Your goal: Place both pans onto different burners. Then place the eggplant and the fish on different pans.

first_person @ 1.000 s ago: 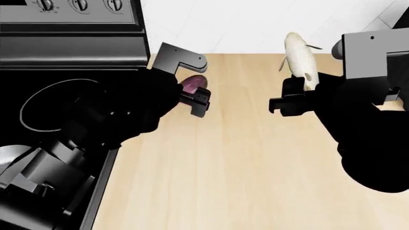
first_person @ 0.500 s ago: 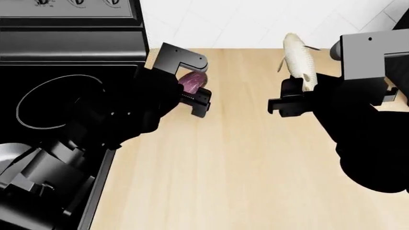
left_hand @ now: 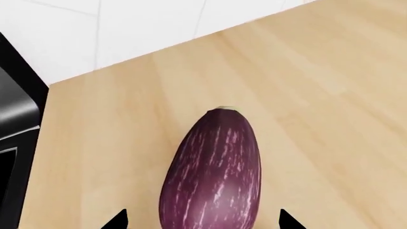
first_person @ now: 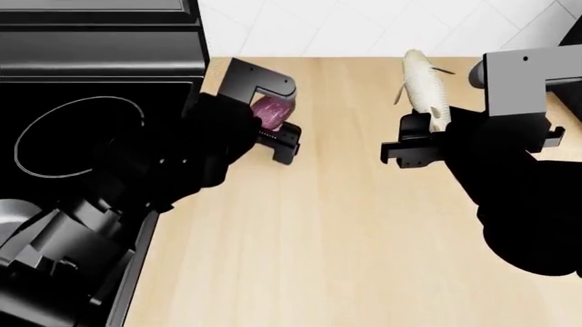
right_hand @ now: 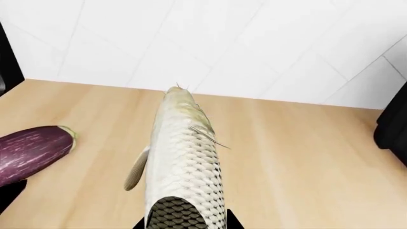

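- The left hand (first_person: 278, 129) is open around the eggplant (left_hand: 213, 176), fingers not yet clamped on its sides; the right hand (first_person: 426, 136) is clamped on the fish (right_hand: 181, 162).
- The fish is riding slightly lower than a second ago and the eggplant is still lying on the desk (first_person: 318, 238), so gripping the eggplant looks next.
- Beyond the left hand's outer side, a burner (first_person: 78, 136) ring is showing empty; a grey pan (first_person: 13, 218) rim is peeking behind the left arm.

Purple eggplant (first_person: 271, 109), pale fish (first_person: 424, 83) on wood counter (first_person: 345, 225).
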You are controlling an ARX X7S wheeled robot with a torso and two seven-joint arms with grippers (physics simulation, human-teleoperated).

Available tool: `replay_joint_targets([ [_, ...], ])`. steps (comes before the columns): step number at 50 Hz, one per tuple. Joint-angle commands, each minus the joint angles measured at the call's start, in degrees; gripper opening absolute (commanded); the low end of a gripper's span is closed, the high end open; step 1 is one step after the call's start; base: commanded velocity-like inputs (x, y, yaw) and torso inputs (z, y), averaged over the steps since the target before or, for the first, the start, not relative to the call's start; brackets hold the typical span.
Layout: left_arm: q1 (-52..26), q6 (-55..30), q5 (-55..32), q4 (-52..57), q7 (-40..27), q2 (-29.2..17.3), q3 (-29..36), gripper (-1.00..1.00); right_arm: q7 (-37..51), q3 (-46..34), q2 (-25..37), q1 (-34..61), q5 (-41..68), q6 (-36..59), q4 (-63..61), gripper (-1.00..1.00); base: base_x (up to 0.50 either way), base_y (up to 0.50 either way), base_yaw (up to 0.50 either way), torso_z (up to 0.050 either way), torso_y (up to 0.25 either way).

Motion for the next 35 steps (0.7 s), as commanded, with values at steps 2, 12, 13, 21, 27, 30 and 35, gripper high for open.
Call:
replay_joint_targets([
  [2, -0.84, 2.07, 1.49, -2.48, 1.24, 0.62, 0.38, 1.0, -0.42, 0.01, 0.01, 0.09, -0.76, -0.01, -0.08, -1.0, 0.0, 0.0, 0.0, 0.0, 0.0],
  [12, -0.05, 4.15, 1.95, -3.28, 1.2, 0.55, -0.15, -1.0, -0.75, -0.23, -0.02, -0.42, -1.09, -0.42, -0.17, -1.0, 0.0, 0.0, 0.0, 0.0, 0.0],
  [13, 0.02, 4.21, 1.94, -3.22, 1.19, 0.51, -0.16, -1.0, -0.73, -0.24, 0.0, -0.44, -1.06, -0.45, -0.23, -1.0, 0.0, 0.0, 0.0, 0.0, 0.0],
  [21, 0.38, 4.38, 1.51, -2.41, 0.69, -0.07, -0.7, -1.0, -1.19, -0.34, 0.08, -0.93, -1.38, -0.85, -0.18, -1.0, 0.0, 0.0, 0.0, 0.0, 0.0],
  [27, 0.68, 3.05, -1.12, 3.56, -2.21, -2.89, -3.26, -1.0, -1.45, -0.34, 0.17, -1.19, -1.55, -1.14, -0.22, -1.0, 0.0, 0.0, 0.0, 0.0, 0.0],
  [30, 1.51, 1.61, -3.31, 9.0, -4.7, -5.11, -4.81, -1.0, -1.5, -0.31, 0.28, -1.34, -1.53, -1.28, -0.39, -1.0, 0.0, 0.0, 0.0, 0.0, 0.0],
  [35, 2.81, 0.25, -5.58, 14.87, -7.41, -7.49, -6.21, -1.0, -1.47, -0.17, 0.54, -1.61, -1.34, -1.51, -0.8, -1.0, 0.0, 0.0, 0.0, 0.0, 0.0],
])
